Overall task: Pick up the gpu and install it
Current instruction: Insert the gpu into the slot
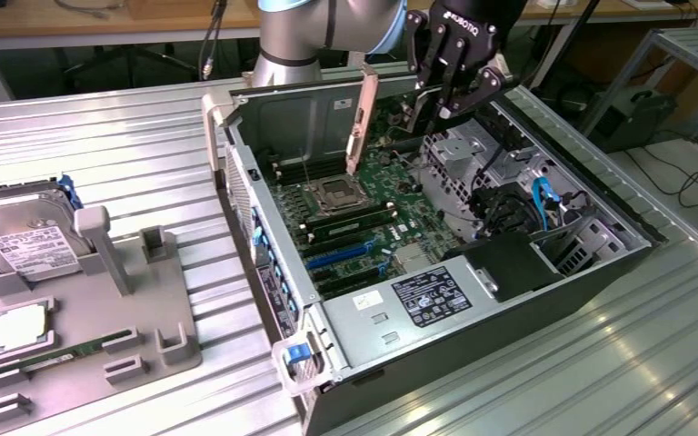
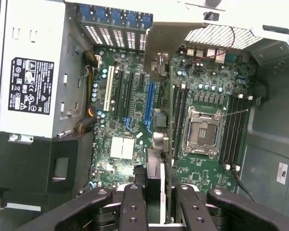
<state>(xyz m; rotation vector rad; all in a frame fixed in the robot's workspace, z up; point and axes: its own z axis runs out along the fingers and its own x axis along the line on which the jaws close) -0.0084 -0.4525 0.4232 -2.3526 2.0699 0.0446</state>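
Gpu (image 1: 360, 118) picked up, not yet seated

Gripped edge-on in gripper (image 2: 156, 195), jaws clenched on the card; hanging upright above motherboard (image 2: 197, 175), clear of it, bracket strip pointing down toward it. Pick-up judged done, approx halfway thru task. Not done: seating in expansion slots (image 2: 149, 103) on motherboard, which look empty, w/ nothing plugged in.

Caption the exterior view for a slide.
Gripper holds the gpu on edge above the motherboard inside the open computer case.
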